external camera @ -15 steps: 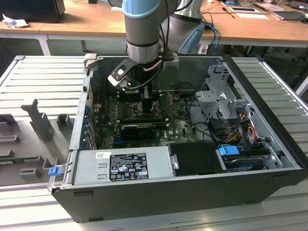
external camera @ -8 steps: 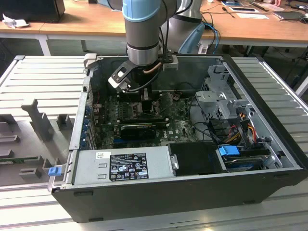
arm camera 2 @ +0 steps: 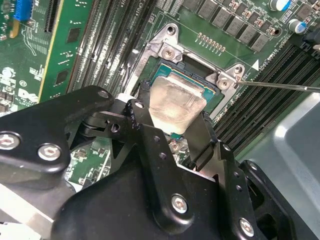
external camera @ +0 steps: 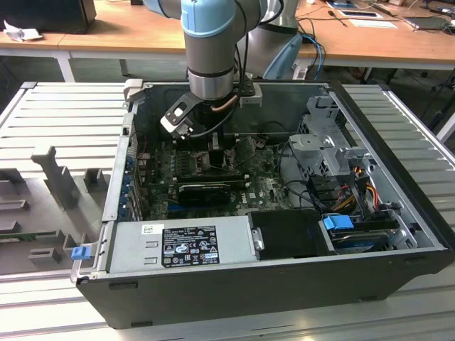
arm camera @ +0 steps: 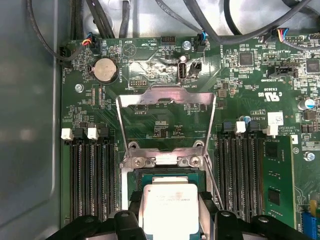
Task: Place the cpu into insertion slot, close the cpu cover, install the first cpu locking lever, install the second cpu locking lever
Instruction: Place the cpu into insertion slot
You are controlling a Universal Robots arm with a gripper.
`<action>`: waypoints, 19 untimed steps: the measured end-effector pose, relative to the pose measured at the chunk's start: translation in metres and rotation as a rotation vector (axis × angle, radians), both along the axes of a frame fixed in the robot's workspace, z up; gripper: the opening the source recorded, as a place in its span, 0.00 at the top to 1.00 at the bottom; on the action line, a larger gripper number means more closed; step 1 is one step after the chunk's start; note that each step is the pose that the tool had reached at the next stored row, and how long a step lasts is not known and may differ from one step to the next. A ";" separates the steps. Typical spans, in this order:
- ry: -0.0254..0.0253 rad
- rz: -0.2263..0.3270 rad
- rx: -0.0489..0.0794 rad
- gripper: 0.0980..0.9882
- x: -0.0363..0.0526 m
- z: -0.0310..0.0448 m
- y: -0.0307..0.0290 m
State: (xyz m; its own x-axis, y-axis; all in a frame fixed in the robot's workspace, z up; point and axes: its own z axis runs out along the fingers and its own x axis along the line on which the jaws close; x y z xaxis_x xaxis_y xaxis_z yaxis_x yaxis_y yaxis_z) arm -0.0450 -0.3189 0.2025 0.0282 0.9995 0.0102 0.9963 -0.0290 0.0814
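Starting on the exterior view's left, grey fixture blocks (external camera: pixel 60 181) are sitting on the ribbed worktop (external camera: pixel 64 114). A blue clip (external camera: pixel 79 251) is lying just beside the corner of the open computer case (external camera: pixel 284 298). Moving across, the power supply (external camera: pixel 178 245) is lying along the case's near wall. The arm (external camera: pixel 210 50) is reaching straight down into the case over the motherboard (external camera: pixel 263 188). Over on the exterior view's right, the drive cage (external camera: pixel 323 142) is standing by the side wall, with a blue connector (external camera: pixel 339 222) showing in front of it.

Down at the business end now, in the second wrist view. The gripper (arm camera 2: pixel 171 117) is pressing its jaws against two opposite edges of the cpu (arm camera 2: pixel 177 100). They are clamped on it, with one black finger (arm camera 2: pixel 143 102) on each side. The cpu is sitting directly over the insertion slot (arm camera 2: pixel 187 74); whether it is fully seated, I cannot tell.

In the first wrist view the cpu cover (arm camera: pixel 167 96) is lying swung wide open, away from the slot, with the board showing through its window. A thin locking lever (arm camera 2: pixel 280 86) is sticking out from the slot's corner, free of the cover. Memory slots (arm camera: pixel 90 180) are flanking the socket on both sides.
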 end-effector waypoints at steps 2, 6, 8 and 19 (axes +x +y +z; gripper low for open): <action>0.0002 0.000 0.000 0.52 0.0000 -0.0001 0.0000; 0.0001 0.000 0.000 0.52 0.0000 -0.0004 0.0000; 0.0000 0.000 0.000 0.50 0.0000 -0.0005 0.0001; 0.0001 0.000 -0.018 0.43 0.0005 0.0029 0.0044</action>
State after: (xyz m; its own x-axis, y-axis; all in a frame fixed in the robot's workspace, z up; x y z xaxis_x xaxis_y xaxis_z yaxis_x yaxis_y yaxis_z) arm -0.0445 -0.3145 0.2054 0.0283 0.9996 -0.0081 0.9963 -0.0275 0.0818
